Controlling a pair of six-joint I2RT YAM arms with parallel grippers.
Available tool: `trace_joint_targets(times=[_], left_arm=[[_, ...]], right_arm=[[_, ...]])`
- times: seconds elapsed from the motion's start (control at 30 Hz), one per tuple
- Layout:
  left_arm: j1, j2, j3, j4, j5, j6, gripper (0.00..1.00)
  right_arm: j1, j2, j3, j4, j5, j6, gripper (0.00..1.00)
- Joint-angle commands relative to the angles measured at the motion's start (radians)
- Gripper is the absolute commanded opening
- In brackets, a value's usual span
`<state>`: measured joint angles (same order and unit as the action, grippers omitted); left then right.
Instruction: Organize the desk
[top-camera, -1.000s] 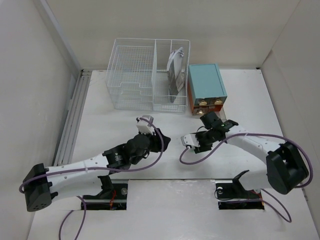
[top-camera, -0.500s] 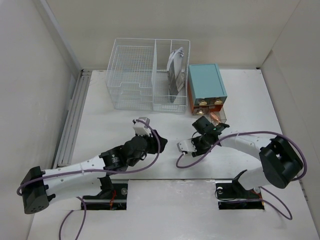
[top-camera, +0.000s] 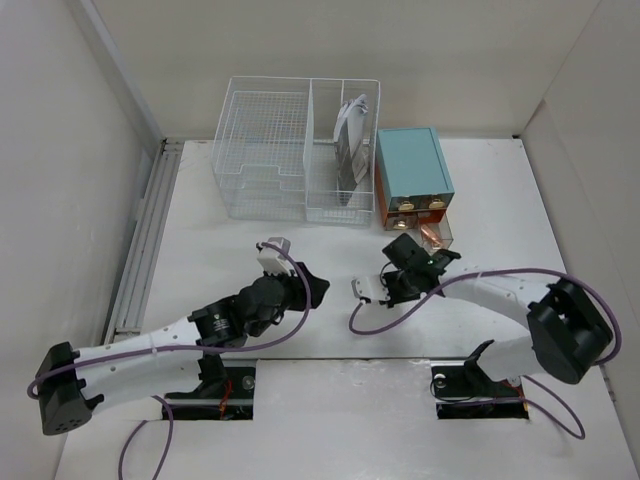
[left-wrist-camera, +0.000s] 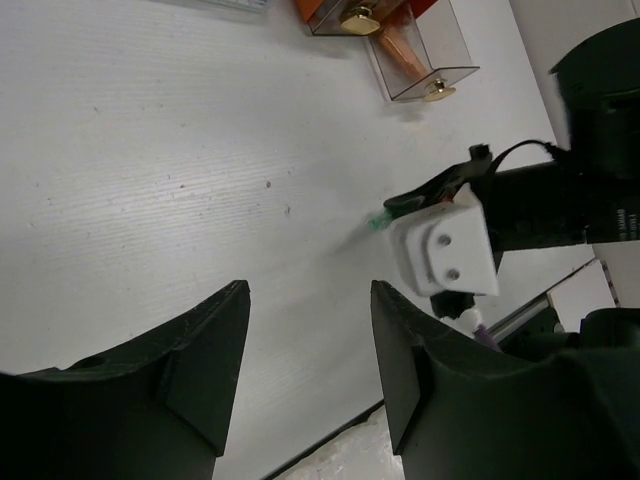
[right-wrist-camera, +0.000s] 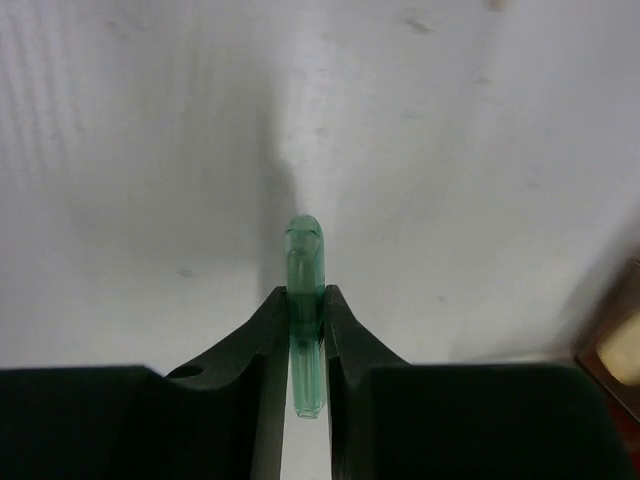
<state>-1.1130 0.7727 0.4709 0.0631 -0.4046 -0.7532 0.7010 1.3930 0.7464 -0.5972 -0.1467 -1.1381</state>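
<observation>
The desk (top-camera: 200, 250) is a wide white tabletop. My right gripper (right-wrist-camera: 305, 295) is shut on a small translucent green pen-like piece (right-wrist-camera: 305, 250), held close above the desk at centre right (top-camera: 388, 290). The green tip also shows in the left wrist view (left-wrist-camera: 378, 222), beside the right gripper's white camera mount (left-wrist-camera: 445, 250). My left gripper (left-wrist-camera: 308, 300) (top-camera: 318, 290) is open and empty, well above bare desk just left of the right gripper.
A white wire basket (top-camera: 265, 150) stands at the back, with grey and white items (top-camera: 350, 140) in its right compartment. A teal-topped drawer box (top-camera: 412, 165) stands right of it, with a clear drawer (top-camera: 435, 235) pulled open in front of it.
My left arm has drawn back slightly toward the near left. My right gripper has closed on the green piece.
</observation>
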Motion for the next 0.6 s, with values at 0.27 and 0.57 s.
trace_joint_targets(times=[0.27, 0.57], left_arm=[[-0.005, 0.010, -0.015, 0.047, 0.016, -0.009, 0.48], [-0.005, 0.019, -0.025, 0.080, 0.027, -0.009, 0.48]], right_arm=[[-0.184, -0.117, 0.106, 0.367, 0.406, 0.307, 0.03], [-0.316, 0.012, 0.192, 0.404, 0.452, 0.340, 0.03]])
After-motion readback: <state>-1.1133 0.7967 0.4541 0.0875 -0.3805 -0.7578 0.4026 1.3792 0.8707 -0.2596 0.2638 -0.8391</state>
